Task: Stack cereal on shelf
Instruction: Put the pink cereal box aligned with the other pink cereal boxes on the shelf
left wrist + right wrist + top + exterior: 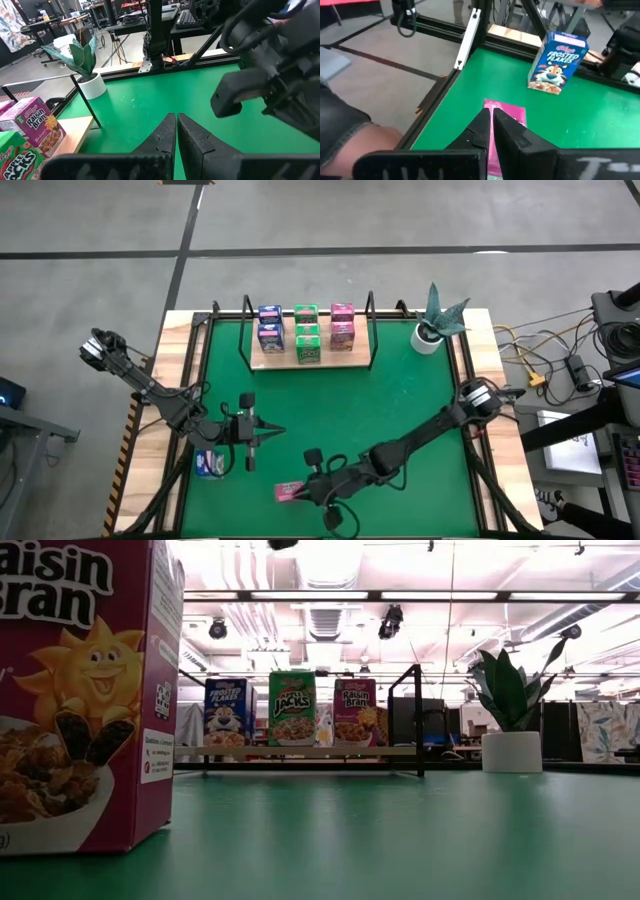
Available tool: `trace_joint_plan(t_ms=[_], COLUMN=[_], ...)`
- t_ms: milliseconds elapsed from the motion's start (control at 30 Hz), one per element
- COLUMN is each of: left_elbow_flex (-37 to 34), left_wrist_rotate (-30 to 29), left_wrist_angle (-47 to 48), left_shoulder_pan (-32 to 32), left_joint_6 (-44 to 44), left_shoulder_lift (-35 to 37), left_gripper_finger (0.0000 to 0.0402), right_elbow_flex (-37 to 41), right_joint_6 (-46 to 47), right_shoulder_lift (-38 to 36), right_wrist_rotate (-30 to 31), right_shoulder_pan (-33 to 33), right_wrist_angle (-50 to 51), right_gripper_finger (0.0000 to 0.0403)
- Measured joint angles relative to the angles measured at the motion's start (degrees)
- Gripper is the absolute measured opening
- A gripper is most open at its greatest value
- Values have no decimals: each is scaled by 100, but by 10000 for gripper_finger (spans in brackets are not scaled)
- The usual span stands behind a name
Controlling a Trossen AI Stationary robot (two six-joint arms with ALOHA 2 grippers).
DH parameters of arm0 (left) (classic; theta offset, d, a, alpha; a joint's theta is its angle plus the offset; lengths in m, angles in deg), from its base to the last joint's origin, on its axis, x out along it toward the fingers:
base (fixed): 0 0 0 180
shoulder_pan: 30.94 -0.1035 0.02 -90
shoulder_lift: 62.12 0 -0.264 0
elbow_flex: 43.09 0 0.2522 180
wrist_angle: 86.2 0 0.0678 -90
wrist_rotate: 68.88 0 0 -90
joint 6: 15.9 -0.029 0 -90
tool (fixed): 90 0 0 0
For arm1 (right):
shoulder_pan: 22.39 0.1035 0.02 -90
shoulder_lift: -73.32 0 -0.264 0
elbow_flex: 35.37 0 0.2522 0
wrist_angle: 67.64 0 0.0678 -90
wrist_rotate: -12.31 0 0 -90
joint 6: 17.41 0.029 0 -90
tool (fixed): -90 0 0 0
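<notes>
1. Nearest the front edge of the tabletop [420,410], at about 6 o'clock from its middle, a pink cereal box [289,492] stands upright on the green mat, its width running 9 to 3 o'clock.
2. The right end effector [305,492] sits just at the 3 o'clock end of that box, its fingers [492,131] pressed together and closed on nothing; in the right wrist view the tips are over the pink box's top.
3. At 8 o'clock a blue cereal box [209,464] stands on the mat, well apart from the pink one; the right wrist view shows it upright, long axis vertical, printed face toward that camera.
4. The left end effector [268,430] is beside the blue box at its 2 o'clock, closed and empty, pointing toward 3 o'clock.
5. At 12 o'clock the shelf [308,355] carries blue, green and pink boxes in three columns, standing upright in the low view.
6. A potted plant [436,325] stands at 2 o'clock.
</notes>
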Motion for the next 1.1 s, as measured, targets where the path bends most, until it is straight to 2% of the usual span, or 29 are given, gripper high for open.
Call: trace_joint_plan(t_ms=[200, 400, 567, 700, 867, 1100], left_elbow_flex=[0, 0, 0, 0, 0, 0], left_wrist_rotate=[0, 2, 2, 2, 2, 4], left_wrist_angle=[-15, -26, -58, -59, -57, -59], left_shoulder_pan=[0, 0, 2, 0, 0, 0], left_joint_6=[6, 46, 46, 46, 46, 44], left_shoulder_lift=[0, 2, 0, 1, 0, 2], left_gripper_finger=[0, 0, 0, 0, 0, 0], right_elbow_flex=[-299, -307, -307, -307, -307, -305], right_joint_6=[121, 312, 797, 1032, 1237, 1212], right_shoulder_lift=[226, 148, 110, 110, 110, 321], right_wrist_rotate=[52, 453, 409, 257, 111, 156], right_shoulder_pan=[-7, -19, -17, -15, -28, -68], right_wrist_angle=[317, 613, 1040, 1270, 1271, 1205], right_gripper_finger=[64, 160, 242, 290, 316, 302])
